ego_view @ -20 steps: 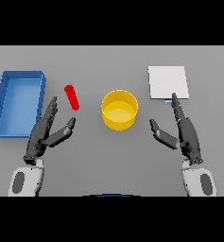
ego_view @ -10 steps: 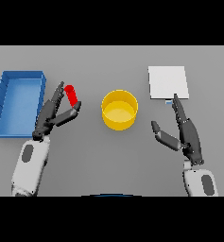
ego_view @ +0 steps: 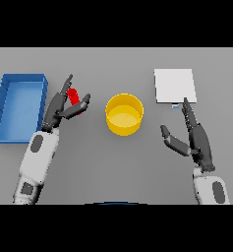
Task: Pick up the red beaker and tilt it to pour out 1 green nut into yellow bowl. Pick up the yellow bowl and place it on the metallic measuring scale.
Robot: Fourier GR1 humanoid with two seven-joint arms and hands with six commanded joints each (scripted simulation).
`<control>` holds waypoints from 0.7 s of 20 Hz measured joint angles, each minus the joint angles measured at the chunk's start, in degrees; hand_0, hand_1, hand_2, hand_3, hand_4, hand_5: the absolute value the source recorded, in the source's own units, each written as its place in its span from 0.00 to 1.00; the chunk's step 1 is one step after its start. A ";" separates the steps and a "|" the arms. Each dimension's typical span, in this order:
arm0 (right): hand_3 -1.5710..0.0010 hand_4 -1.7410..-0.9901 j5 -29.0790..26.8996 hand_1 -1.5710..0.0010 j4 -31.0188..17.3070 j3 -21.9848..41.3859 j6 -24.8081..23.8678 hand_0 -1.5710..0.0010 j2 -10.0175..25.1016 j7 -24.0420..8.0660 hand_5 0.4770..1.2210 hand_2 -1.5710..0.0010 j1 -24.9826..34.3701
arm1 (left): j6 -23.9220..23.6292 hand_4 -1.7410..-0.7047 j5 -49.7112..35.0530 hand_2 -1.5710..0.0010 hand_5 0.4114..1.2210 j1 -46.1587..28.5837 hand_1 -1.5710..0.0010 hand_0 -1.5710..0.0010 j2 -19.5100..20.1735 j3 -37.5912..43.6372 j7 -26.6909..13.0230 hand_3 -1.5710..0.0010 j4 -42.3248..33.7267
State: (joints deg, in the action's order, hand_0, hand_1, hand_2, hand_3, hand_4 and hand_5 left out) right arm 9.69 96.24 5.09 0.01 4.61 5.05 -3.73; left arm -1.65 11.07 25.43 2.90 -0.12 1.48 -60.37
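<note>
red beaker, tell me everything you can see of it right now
The red beaker is a small, slim, glossy red cylinder standing upright on the grey table, between the blue bin and the yellow bowl. Only its upper part shows; the rest is hidden behind the left robot hand, whose fingers and thumb sit on either side of it. Whether they actually grip it cannot be told. No opening or contents are visible.

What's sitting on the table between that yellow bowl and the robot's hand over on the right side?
Nothing. In the head view, the stretch of grey table between the yellow bowl and the right hand is bare.
</note>
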 measured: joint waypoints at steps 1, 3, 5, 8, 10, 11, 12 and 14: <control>1.00 0.67 0.51 1.00 0.52 0.57 -0.10 1.00 -0.32 0.87 0.22 1.00 -1.03 | -0.22 0.51 0.11 1.00 0.33 0.67 1.00 1.00 -0.01 0.28 0.32 1.00 1.42; 1.00 0.66 0.60 1.00 0.48 0.54 -0.18 1.00 -0.27 0.39 0.22 1.00 -0.63 | -0.40 0.48 -0.41 1.00 0.35 2.71 1.00 1.00 -0.23 1.44 2.06 1.00 4.91; 1.00 0.66 0.63 1.00 1.15 0.77 -0.51 1.00 -0.77 -0.76 0.23 1.00 -0.51 | -0.56 0.44 -1.94 1.00 0.37 3.14 1.00 1.00 -1.18 2.86 6.37 1.00 6.67; 1.00 0.66 0.04 1.00 1.17 0.31 -0.26 1.00 -0.44 -0.56 0.23 1.00 -1.01 | -0.90 0.36 -3.39 0.90 0.43 5.39 0.94 0.95 -2.03 5.08 9.47 0.91 11.71; 1.00 0.67 0.59 1.00 1.39 0.96 -0.48 1.00 -1.03 -0.64 0.23 1.00 -1.14 | -1.79 0.32 -3.82 0.71 0.57 6.72 0.74 0.76 -2.98 5.91 11.35 0.67 13.68; 1.00 0.67 0.90 1.00 1.35 0.67 -0.78 1.00 -0.62 -0.98 0.23 1.00 -0.79 | -3.03 0.26 -3.46 0.58 0.66 6.44 0.63 0.65 -3.45 6.03 12.29 0.54 14.19; 1.00 0.67 0.90 1.00 1.34 0.86 -0.71 1.00 -0.82 -0.70 0.23 1.00 -0.89 | -4.91 0.21 -2.90 0.46 0.73 6.69 0.50 0.52 -3.58 6.19 11.78 0.44 14.18; 1.00 0.67 0.59 1.00 1.31 0.66 -0.66 1.00 -0.83 -0.26 0.23 1.00 -1.15 | -7.48 0.15 0.06 0.30 0.82 7.64 0.32 0.33 -3.50 4.91 11.63 0.33 15.57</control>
State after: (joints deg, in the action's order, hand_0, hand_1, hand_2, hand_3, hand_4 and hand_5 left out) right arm 10.29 97.56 5.75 -0.65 3.78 4.79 -4.88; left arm -9.13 11.12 33.07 -0.60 4.78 13.11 -44.81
